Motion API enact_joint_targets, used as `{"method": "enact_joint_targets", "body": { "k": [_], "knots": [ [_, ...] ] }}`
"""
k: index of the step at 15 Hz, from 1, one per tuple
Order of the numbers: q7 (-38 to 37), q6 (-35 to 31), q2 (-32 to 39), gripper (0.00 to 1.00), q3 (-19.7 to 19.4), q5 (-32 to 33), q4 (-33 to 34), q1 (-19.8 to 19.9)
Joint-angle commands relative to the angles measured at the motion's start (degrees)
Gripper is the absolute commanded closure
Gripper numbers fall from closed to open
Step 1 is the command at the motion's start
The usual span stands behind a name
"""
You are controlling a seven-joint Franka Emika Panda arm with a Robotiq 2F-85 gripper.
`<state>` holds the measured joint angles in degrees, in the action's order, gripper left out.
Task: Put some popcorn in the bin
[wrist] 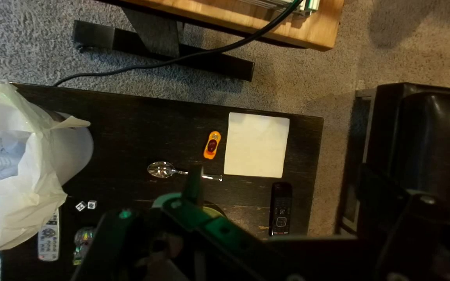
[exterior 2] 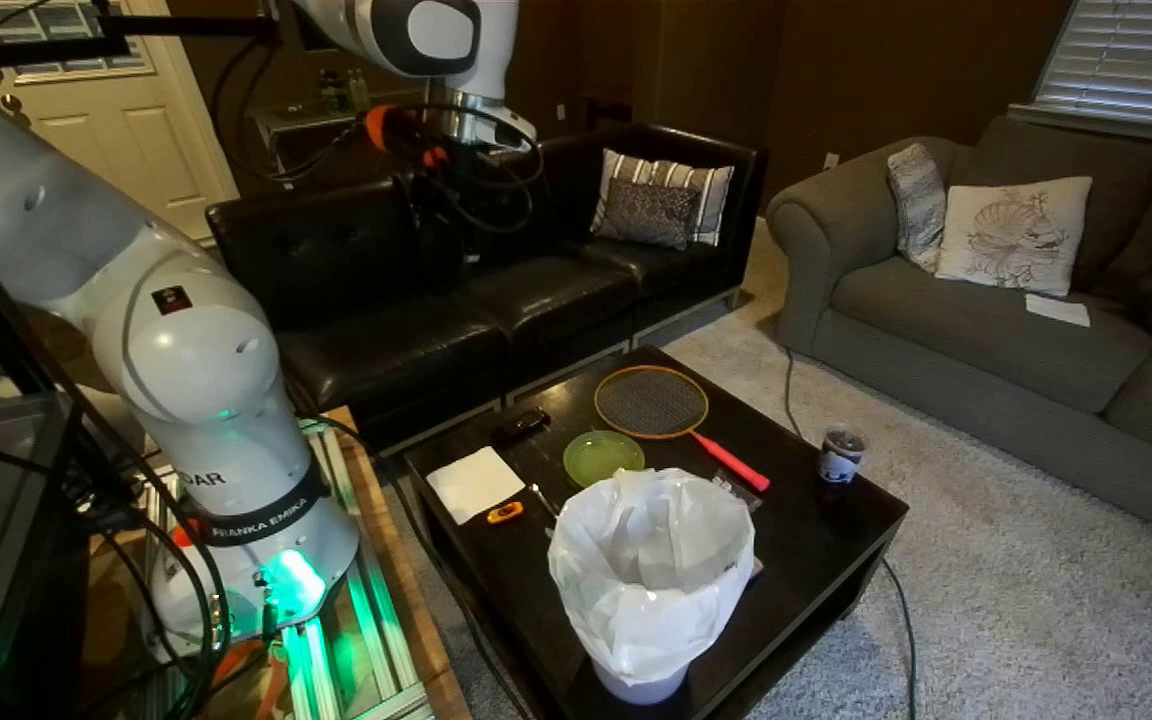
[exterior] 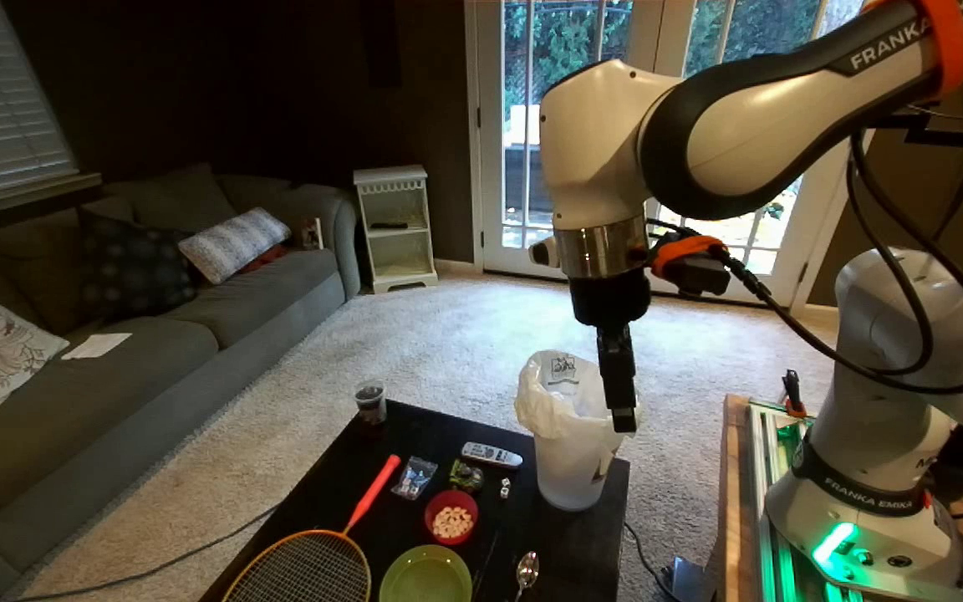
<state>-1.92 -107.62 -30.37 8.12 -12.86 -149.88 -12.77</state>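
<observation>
Gripper [exterior: 624,420] well above table [exterior: 423,426], pointing down; wrist view shows my jaws spread wide. Bin [exterior: 567,472] upright near table corner, white liner [exterior 2: 651,620] draped over rim. My tips overlap that rim in an exterior view; wrist view has bin off at left edge. Popcorn [exterior: 453,524] sits in red bowl [exterior: 448,497], just beside green bowl [exterior: 425,577]. Racket [exterior 2: 652,400] near green bowl. Pale remote [exterior: 491,455] near bin. Spoon [wrist: 161,169] near orange gadget [wrist: 211,145], gadget just beside white square sheet [wrist: 256,144].
</observation>
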Motion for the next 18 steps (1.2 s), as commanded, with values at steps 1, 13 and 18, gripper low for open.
{"method": "enact_joint_targets", "body": {
  "k": [1, 13, 18],
  "knots": [
    [3.7, 1.4, 6.0, 0.0, -1.9, -0.8, 3.3, 1.0],
    [12.6, 3.4, 32.2, 0.0, -3.2, -1.1, 18.9, 3.8],
    [11.5, 1.4, 32.0, 0.0, -2.7, 0.0, 17.6, 4.1]
  ]
}}
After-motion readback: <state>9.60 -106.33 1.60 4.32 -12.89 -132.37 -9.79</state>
